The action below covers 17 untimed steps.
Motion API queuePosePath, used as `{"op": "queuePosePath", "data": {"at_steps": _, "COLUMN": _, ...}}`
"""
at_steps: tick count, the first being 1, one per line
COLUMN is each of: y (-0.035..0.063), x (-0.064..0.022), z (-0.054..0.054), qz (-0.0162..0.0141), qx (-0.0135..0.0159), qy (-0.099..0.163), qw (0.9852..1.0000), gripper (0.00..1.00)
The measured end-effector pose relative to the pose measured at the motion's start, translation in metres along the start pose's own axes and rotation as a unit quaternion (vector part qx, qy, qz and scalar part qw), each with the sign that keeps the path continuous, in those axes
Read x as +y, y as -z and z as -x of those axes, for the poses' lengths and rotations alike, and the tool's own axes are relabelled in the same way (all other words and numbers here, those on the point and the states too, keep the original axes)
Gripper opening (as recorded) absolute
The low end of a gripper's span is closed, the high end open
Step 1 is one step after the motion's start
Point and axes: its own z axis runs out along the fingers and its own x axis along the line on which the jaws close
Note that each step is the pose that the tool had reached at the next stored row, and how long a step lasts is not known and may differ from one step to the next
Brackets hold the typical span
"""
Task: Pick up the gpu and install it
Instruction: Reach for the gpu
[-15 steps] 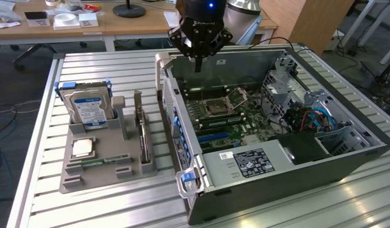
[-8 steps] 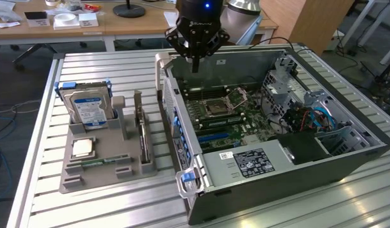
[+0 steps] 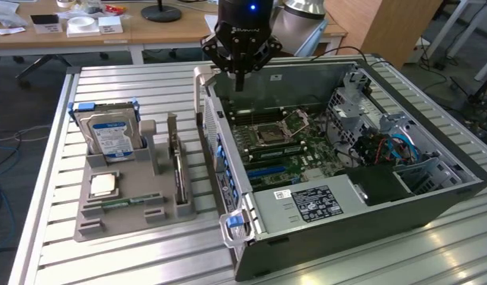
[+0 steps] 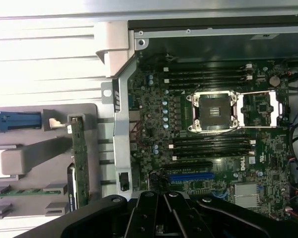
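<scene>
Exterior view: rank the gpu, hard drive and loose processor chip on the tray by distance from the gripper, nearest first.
The gripper hangs over the open case's far corner.
1. gpu: on edge on the tray, on the side beside the case.
2. hard drive: upright at the tray's far end, toward the exterior view's left.
3. processor chip: flat, nearer the tray's front.

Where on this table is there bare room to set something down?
Bare slats lie on the table beyond the grey tray, behind the hard drive, and along the near edge in front of the tray. Another strip lies in front of the computer case. Crowded: the narrow gap between tray and case, and the case's inside under the claw.
</scene>
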Motion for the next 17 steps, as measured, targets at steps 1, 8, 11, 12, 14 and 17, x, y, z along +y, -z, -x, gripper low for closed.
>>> {"op": "queuePosePath", "data": {"at_steps": 1, "y": 0.0000, "x": -0.0001, "z": -0.001, "qz": 0.0000, "qx": 0.0000, "qy": 0.000, "qw": 1.0000, "gripper": 0.10}}
{"op": "queuePosePath", "data": {"at_steps": 8, "y": -0.0004, "x": -0.0006, "z": -0.008, "qz": 0.0000, "qx": 0.0000, "qy": 0.000, "qw": 1.0000, "gripper": 0.10}}
{"op": "queuePosePath", "data": {"at_steps": 11, "y": -0.0005, "x": -0.0009, "z": -0.011, "qz": 0.0000, "qx": 0.0000, "qy": -0.001, "qw": 1.0000, "gripper": 0.10}}
{"op": "queuePosePath", "data": {"at_steps": 12, "y": -0.0005, "x": -0.0010, "z": -0.012, "qz": 0.0000, "qx": 0.0000, "qy": -0.001, "qw": 1.0000, "gripper": 0.10}}
{"op": "queuePosePath", "data": {"at_steps": 14, "y": -0.0006, "x": -0.0011, "z": -0.014, "qz": -0.0001, "qx": 0.0000, "qy": -0.001, "qw": 1.0000, "gripper": 0.10}}
{"op": "queuePosePath", "data": {"at_steps": 17, "y": -0.0007, "x": -0.0013, "z": -0.017, "qz": 0.0000, "qx": 0.0000, "qy": -0.001, "qw": 1.0000, "gripper": 0.10}}
